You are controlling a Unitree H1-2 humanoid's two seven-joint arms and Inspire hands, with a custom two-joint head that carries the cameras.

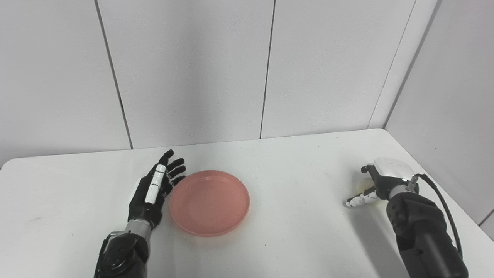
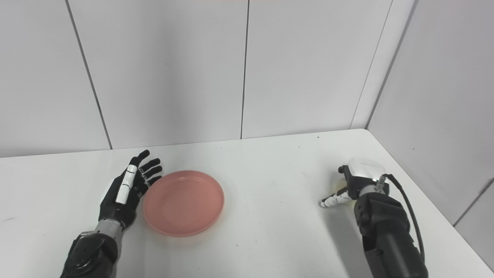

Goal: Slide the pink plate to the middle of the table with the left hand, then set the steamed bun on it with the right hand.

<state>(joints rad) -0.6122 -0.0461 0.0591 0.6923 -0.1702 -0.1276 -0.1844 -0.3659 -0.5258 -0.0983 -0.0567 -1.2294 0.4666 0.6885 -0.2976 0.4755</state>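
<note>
The pink plate (image 1: pixel 209 202) lies flat on the white table (image 1: pixel 301 224), a little left of the middle. My left hand (image 1: pixel 152 189) stands on edge right beside the plate's left rim, open, fingers straight and pointing away from me; whether it touches the rim I cannot tell. At the right side my right hand (image 1: pixel 386 177) is cupped over the steamed bun (image 1: pixel 362 186), of which only a pale sliver shows. The thumb sticks out to the left near the table. The fingers are hidden behind the back of the hand.
White wall panels close off the table at the back and on the right, near my right hand. The table's right edge (image 1: pixel 459 216) runs just past the right forearm.
</note>
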